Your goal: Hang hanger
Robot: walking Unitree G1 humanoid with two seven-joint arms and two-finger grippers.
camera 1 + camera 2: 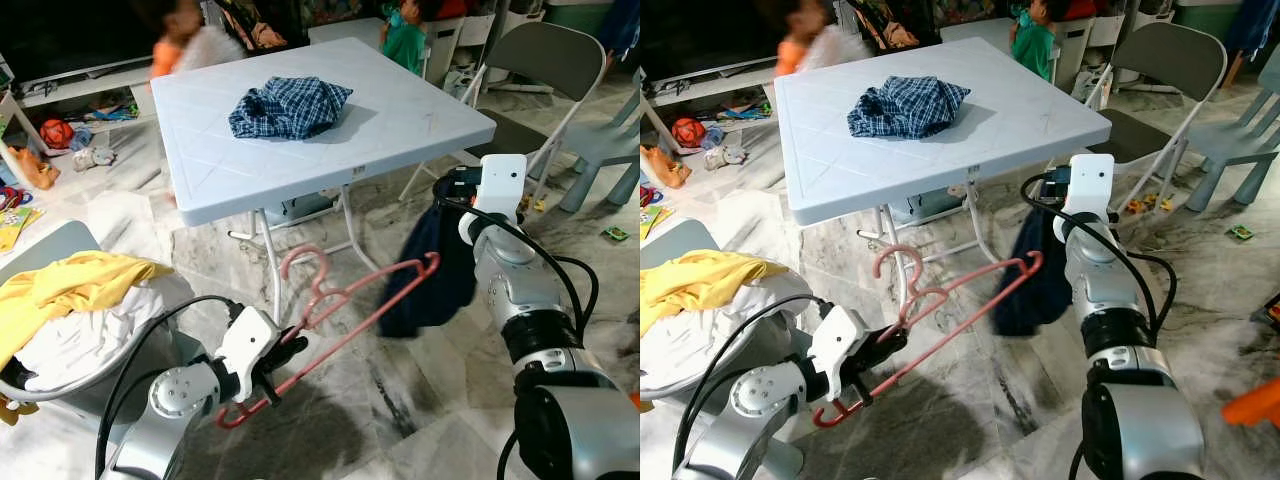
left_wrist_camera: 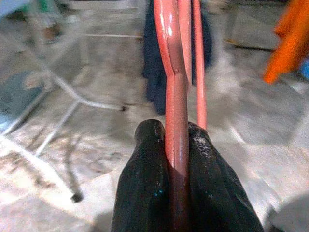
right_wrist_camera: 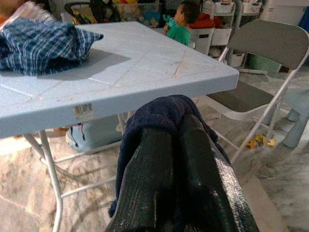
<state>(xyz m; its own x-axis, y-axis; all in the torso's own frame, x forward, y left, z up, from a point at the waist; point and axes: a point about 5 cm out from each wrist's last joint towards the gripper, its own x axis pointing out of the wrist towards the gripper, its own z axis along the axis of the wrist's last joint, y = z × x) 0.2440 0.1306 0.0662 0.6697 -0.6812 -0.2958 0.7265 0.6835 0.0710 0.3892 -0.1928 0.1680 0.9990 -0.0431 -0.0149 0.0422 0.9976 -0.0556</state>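
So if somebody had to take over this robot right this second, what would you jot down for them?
Left gripper is shut on the pink hanger, held low over the floor. Right gripper is shut on the dark blue garment, which hangs beside the table. One hanger tip meets the garment; it is not yet threaded in. A plaid shirt lies on the table, and the basket holds more clothes. Left: dress the hanger, then hang it.
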